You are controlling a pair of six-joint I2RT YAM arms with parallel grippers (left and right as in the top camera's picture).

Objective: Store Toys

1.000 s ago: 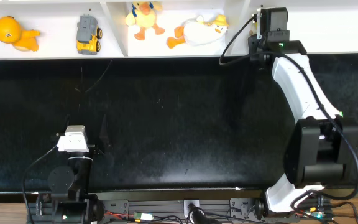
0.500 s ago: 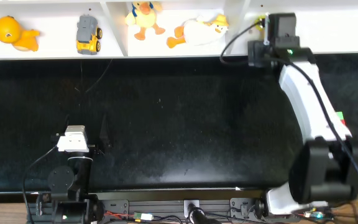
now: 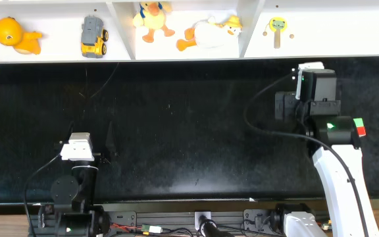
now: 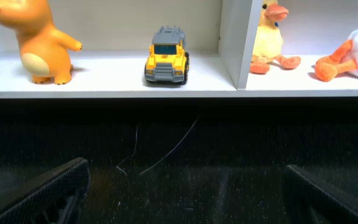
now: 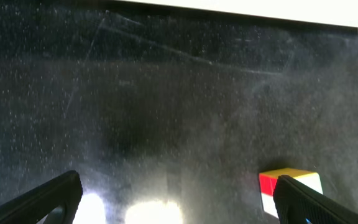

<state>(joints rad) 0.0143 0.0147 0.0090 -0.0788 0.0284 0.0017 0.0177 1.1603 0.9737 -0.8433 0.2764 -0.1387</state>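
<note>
Cube (image 5: 289, 184): red, yellow and white faces. It sits on the table beside my right arm, just next to one finger of the right gripper and not between the two. This is the last toy I see off the shelf.
Left gripper (image 4: 185, 193): fingers spread wide and holding nothing. It is parked low near its base, facing the shelf across the table.
Right gripper (image 5: 179, 199): fingers apart and empty, looking down on the table above and beside the cube.
Table (image 3: 176, 131): black mat with faint scratches.
Shelf (image 3: 176, 58): white, along the far edge, split into compartments.
Left compartment: orange figure (image 3: 15, 33) and truck (image 3: 92, 36), both upright and apart.
Middle compartment: yellow duck (image 3: 153, 18) sitting up, with white duck (image 3: 209, 33) lying on its side just beside it.
Right compartment: small stick toy (image 3: 277, 27), alone.
Done, in my judgement: five toys stored.
Left to do: shift the right gripper over the cube, close on it, carry it to the shelf and let go. The right compartment has the most room.
</note>
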